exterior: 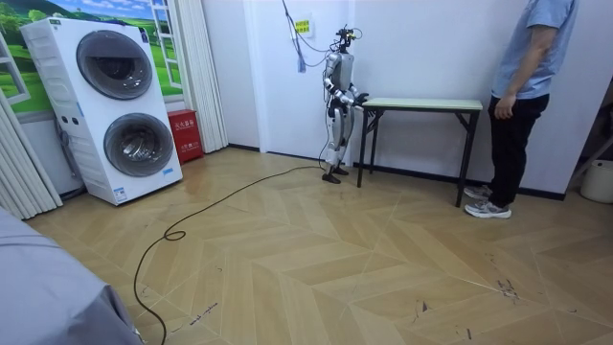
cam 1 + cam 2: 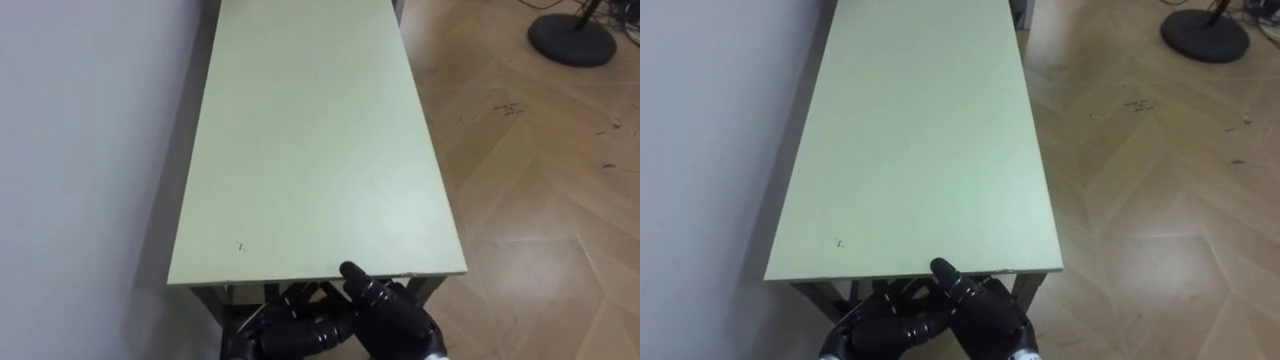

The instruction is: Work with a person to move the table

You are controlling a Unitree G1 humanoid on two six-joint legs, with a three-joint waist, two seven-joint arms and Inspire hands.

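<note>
Left hand (image 2: 275,338) and right hand (image 2: 395,318), 2 side by side, low at near end of 1 table (image 2: 310,150); grip cannot be told. Table lies along left wall (image 2: 80,150). 1 person (image 1: 522,96) stands at far end.

Print illegible — wall sign (image 1: 303,27); red box (image 1: 184,135)

Head pair close, room camera far
Both eyes look down along the table (image 2: 310,140); room view shares it side-on.
</note>
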